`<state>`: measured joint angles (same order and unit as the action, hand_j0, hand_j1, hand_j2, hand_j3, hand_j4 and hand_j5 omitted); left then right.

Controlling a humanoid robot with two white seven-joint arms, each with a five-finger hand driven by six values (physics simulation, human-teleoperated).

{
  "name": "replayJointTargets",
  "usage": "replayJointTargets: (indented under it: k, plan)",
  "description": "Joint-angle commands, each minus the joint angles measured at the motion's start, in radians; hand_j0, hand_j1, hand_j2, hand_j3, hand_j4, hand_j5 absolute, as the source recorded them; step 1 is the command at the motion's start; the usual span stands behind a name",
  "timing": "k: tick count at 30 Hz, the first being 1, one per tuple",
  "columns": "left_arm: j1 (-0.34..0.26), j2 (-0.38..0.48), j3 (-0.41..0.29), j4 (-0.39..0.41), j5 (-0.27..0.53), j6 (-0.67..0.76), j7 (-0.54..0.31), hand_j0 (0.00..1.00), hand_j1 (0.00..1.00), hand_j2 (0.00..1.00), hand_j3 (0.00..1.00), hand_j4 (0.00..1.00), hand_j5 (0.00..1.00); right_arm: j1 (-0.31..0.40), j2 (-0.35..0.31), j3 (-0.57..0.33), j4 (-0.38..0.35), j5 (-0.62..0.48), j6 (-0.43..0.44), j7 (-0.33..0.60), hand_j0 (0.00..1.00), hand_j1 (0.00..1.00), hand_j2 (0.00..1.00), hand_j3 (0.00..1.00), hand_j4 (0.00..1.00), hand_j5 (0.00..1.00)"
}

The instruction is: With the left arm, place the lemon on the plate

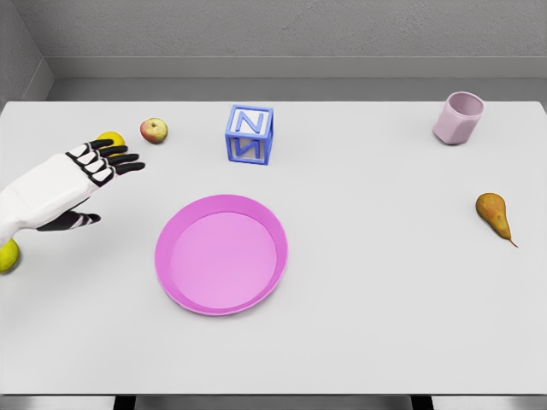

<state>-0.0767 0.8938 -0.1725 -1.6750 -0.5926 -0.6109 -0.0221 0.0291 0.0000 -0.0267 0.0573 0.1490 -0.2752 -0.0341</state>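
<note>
Left hand: I am reaching my left hand [85, 175] over the table's [367, 256] left side, fingers [115, 158] spread, gripping nothing.
Lemon: it is sitting just behind my fingertips, the lemon [111, 137] partly hidden, beside an apple [154, 131].
Plate: the pink plate [220, 254] is lying near centre, well apart from the lemon.
Also showing: letter block [249, 134], pink cup [458, 118], pear [494, 213], a yellow-green fruit [8, 254] under my forearm.

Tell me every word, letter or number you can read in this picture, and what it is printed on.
"N": on the front face of the blue and white letter block, standing near the back of the table.
The top face of the same block also carries a letter, seen too slanted to read surely.
Nothing else bears any text.
</note>
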Motion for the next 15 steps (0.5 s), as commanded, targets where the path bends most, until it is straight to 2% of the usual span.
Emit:
replayJointTargets:
  k: [1,2,7,10,12,15]
  plan:
    - [0.000,0.007,0.001,0.006,0.000,0.000,0.001,1.00,1.00,1.00,1.00,1.00,1.00,0.000,0.000,-0.001,0.003,0.000,0.001,0.000,1.00,1.00,1.00,1.00,1.00,1.00]
    - [0.002,0.045,0.002,0.008,0.000,0.000,0.001,1.00,1.00,1.00,1.00,1.00,1.00,0.000,0.000,-0.002,0.004,-0.002,0.001,-0.001,1.00,1.00,1.00,1.00,1.00,1.00]
    - [-0.005,0.051,0.002,0.009,0.000,0.000,0.001,1.00,1.00,1.00,1.00,1.00,1.00,0.005,0.000,0.001,0.006,0.000,0.001,0.000,1.00,1.00,1.00,1.00,1.00,1.00]
    - [-0.011,0.099,0.002,0.009,-0.001,0.000,0.001,1.00,1.00,1.00,1.00,1.00,1.00,0.005,0.000,-0.001,0.004,-0.002,0.001,0.000,1.00,1.00,1.00,1.00,1.00,1.00]
    - [-0.055,0.112,0.002,0.012,-0.038,0.000,0.001,1.00,1.00,1.00,1.00,1.00,1.00,0.005,0.000,-0.001,0.006,-0.002,0.001,0.000,1.00,1.00,1.00,1.00,1.00,1.00]
    - [-0.089,0.125,-0.004,0.055,-0.050,0.000,0.001,1.00,1.00,1.00,1.00,1.00,1.00,0.005,0.000,-0.001,0.006,-0.002,0.001,0.000,1.00,1.00,1.00,1.00,1.00,1.00]
